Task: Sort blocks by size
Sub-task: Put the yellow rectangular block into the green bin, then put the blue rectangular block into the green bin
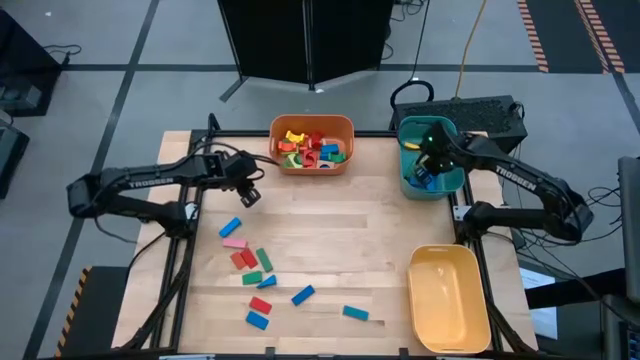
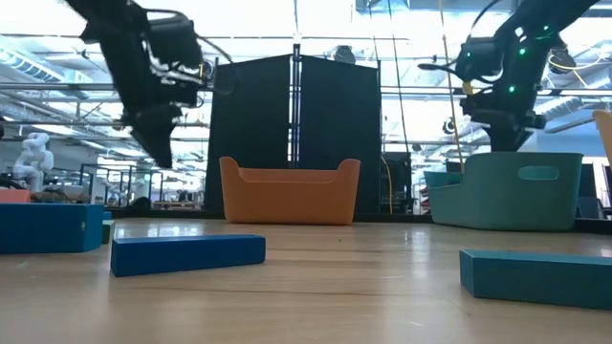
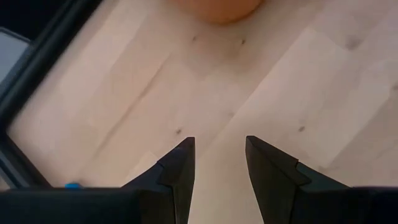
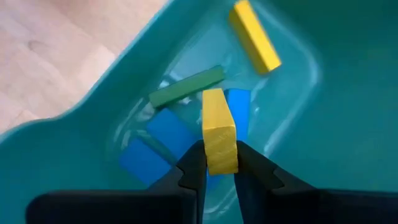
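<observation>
Right gripper (image 4: pixel 219 167): over the teal bin (image 1: pixel 410 160), fingers clamped on the sides of a yellow block (image 4: pixel 219 134). Block's long axis runs straight out ahead of the fingers, its far end pointing down into the bin.

Teal bin contents, seen past that gripper: a second yellow block (image 4: pixel 254 36) lying against the far wall, a green block (image 4: pixel 186 86) lying crosswise to the held one, and blue blocks (image 4: pixel 165 134) on the floor.

Left gripper (image 3: pixel 219 163): above bare table (image 1: pixel 380 230) near the orange bin (image 1: pixel 311 163), fingers apart, nothing between them.

Orange bin: a heap of mixed red, yellow, green and blue blocks (image 1: pixel 310 148).

Table, front left: loose blocks (image 1: pixel 258 270) scattered, long axes pointing every way; one teal block (image 1: pixel 355 313) lies apart toward the yellow bin (image 1: pixel 450 300).
</observation>
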